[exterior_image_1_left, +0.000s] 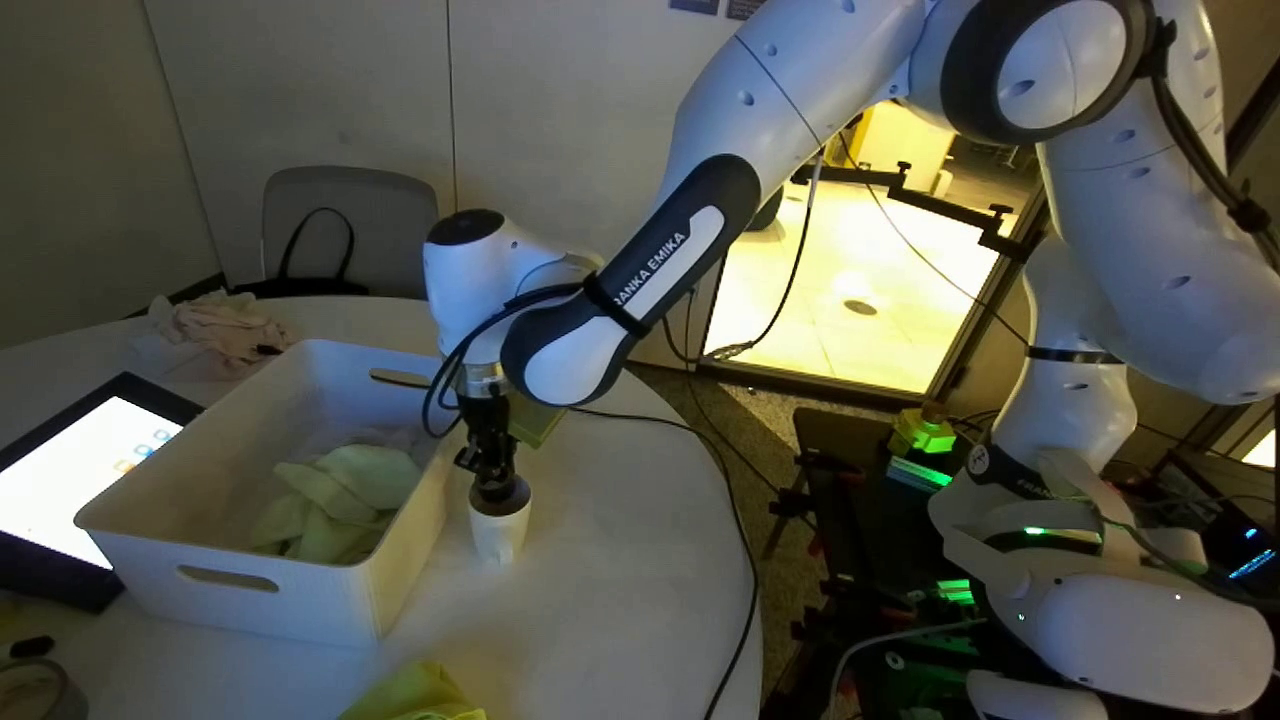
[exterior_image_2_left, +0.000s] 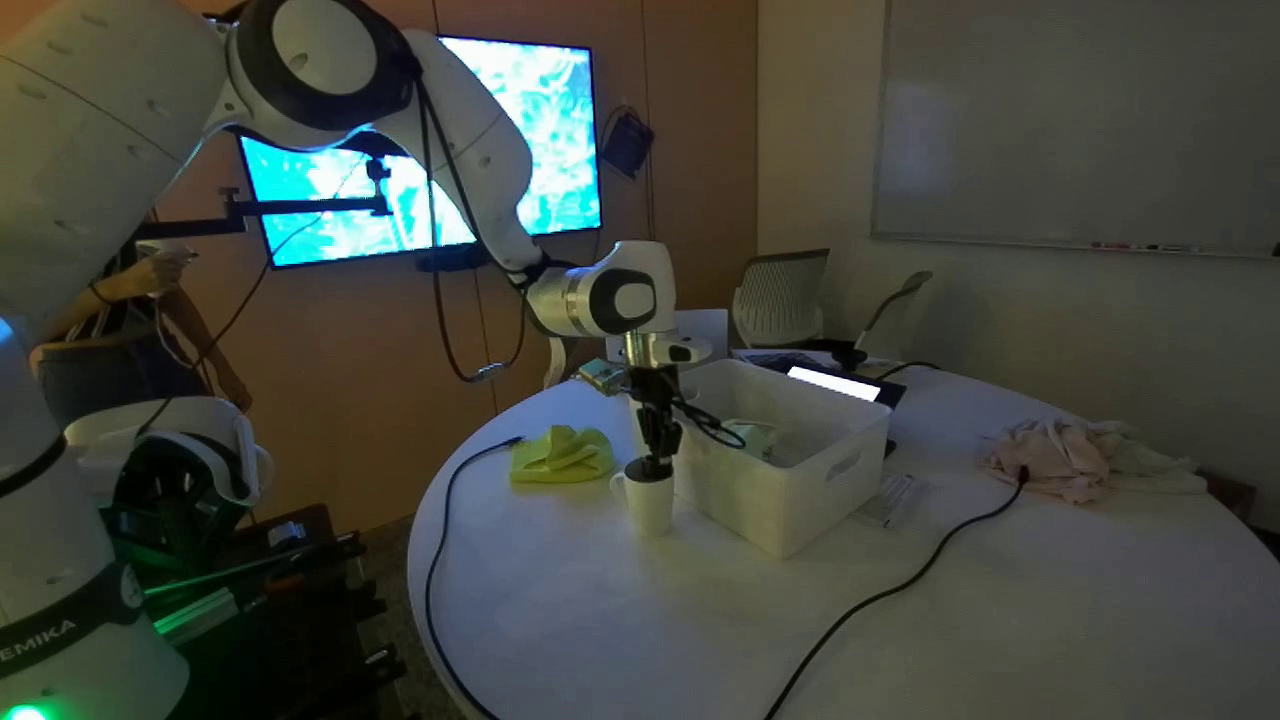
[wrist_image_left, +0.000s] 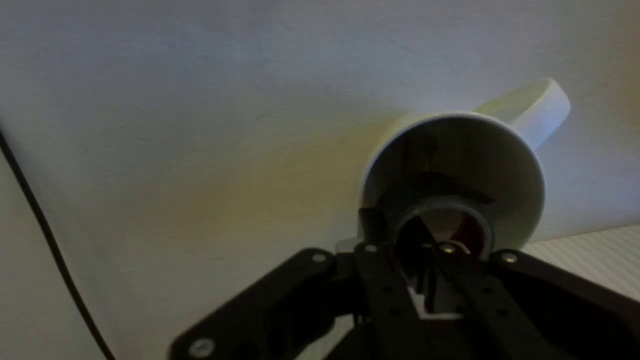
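The white mug (exterior_image_2_left: 650, 503) stands upright on the counter (exterior_image_2_left: 590, 610), and within the outline of its mouth the wrist view shows a dark ring (wrist_image_left: 445, 201) with a grey edge, a bit of red visible through its hole; how deep the ring sits in the mug is hard to judge. The pincer (exterior_image_2_left: 656, 460) points down at the mug's mouth, its fingers close together by the ring's wall with little room between them; their tips are lost in shadow, so I cannot tell whether they grip the ring. Just beside the mug is the white box (exterior_image_1_left: 320, 600), with a crumpled pale green cloth (exterior_image_1_left: 345, 495) in it, mostly hidden by the box's wall in an exterior view. On the mug's handle side lies a yellow cloth (exterior_image_2_left: 562, 457), cut off at the frame's edge in an exterior view. Across the box from the mug are a lit tablet (exterior_image_1_left: 85, 470), partly cut off there too, and a pinkish cloth heap (exterior_image_1_left: 220, 330). Well apart from the mug, a black cable (exterior_image_2_left: 895, 592) crosses the counter.
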